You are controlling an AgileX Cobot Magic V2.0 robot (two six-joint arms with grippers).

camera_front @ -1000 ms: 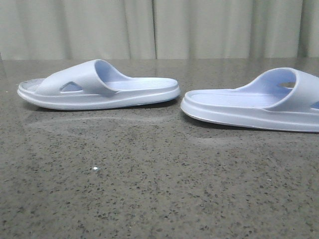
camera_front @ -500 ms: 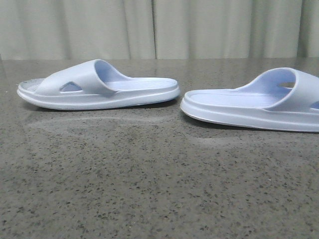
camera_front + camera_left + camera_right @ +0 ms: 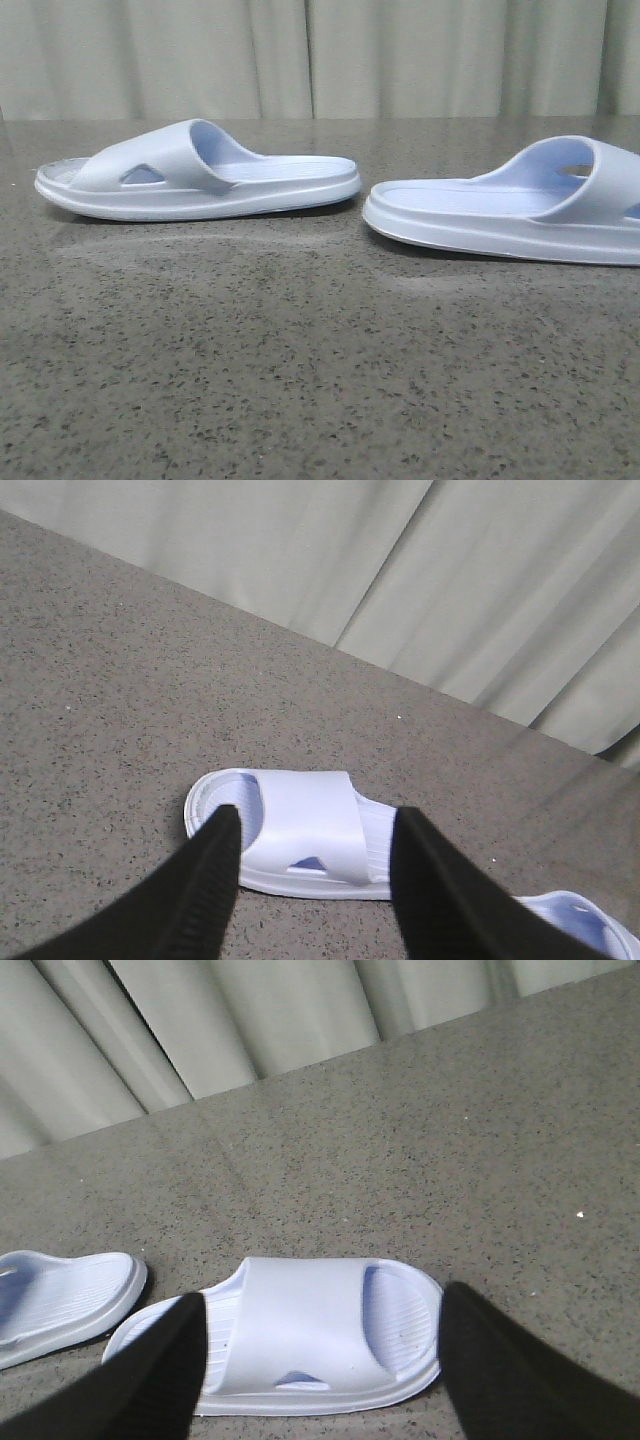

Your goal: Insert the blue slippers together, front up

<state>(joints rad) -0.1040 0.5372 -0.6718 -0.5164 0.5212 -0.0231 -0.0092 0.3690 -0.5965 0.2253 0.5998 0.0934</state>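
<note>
Front view: two slippers lie heel to heel, left slipper [image 3: 200, 172] beside right slipper [image 3: 510, 205]. My left gripper [image 3: 315, 860] and right gripper [image 3: 320, 1360] hover with jaws apart; I judge grasping comes next.

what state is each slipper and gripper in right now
left slipper: flat on the table, sole down, apart from the other
right slipper: flat on the table, sole down, untouched
left gripper: open, holding nothing
right gripper: open, holding nothing

A dark speckled stone table [image 3: 300, 380] carries two blue slippers [image 3: 200, 172] [image 3: 520, 205], soles down, heels facing.
</note>
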